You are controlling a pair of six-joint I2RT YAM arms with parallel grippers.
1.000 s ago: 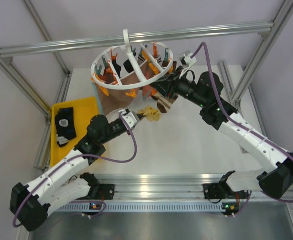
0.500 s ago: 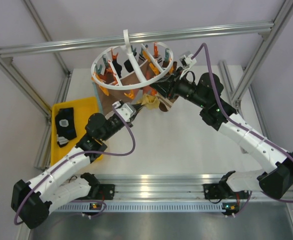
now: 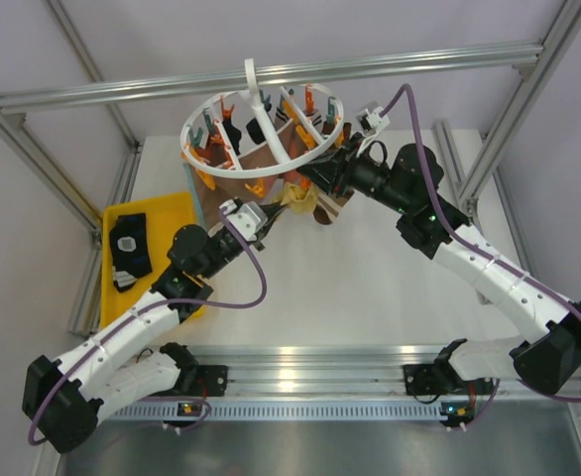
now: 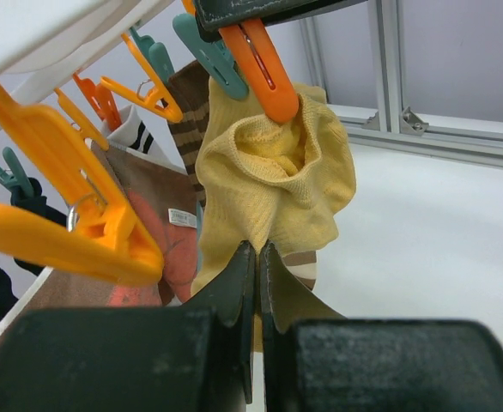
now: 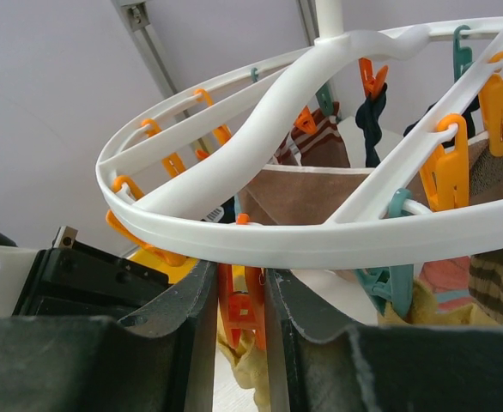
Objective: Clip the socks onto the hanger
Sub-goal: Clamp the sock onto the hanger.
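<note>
The white round hanger [image 3: 261, 124] hangs at the back with orange and teal clips; brown, striped and dark socks hang from it. My left gripper [image 4: 257, 251] is shut on the lower part of a yellow sock [image 4: 273, 184] and holds it up under the hanger's near rim [image 5: 320, 236]. My right gripper [image 5: 239, 296] is shut on an orange clip [image 5: 241, 305] at that rim, one finger on each side. In the left wrist view that orange clip [image 4: 264, 73] meets the sock's top edge. The yellow sock [image 3: 295, 196] also shows from above between both grippers.
A yellow tray [image 3: 162, 210] at the left holds a dark sock with a white patch [image 3: 129, 253]. A brown sock [image 5: 320, 197] and a striped sock [image 5: 496, 283] hang close behind the clip. Aluminium frame bars [image 3: 271, 74] surround the table.
My left gripper has risen and moved toward the hanger with the yellow sock, bringing it under the orange clip. The right gripper has stayed on the clip.
</note>
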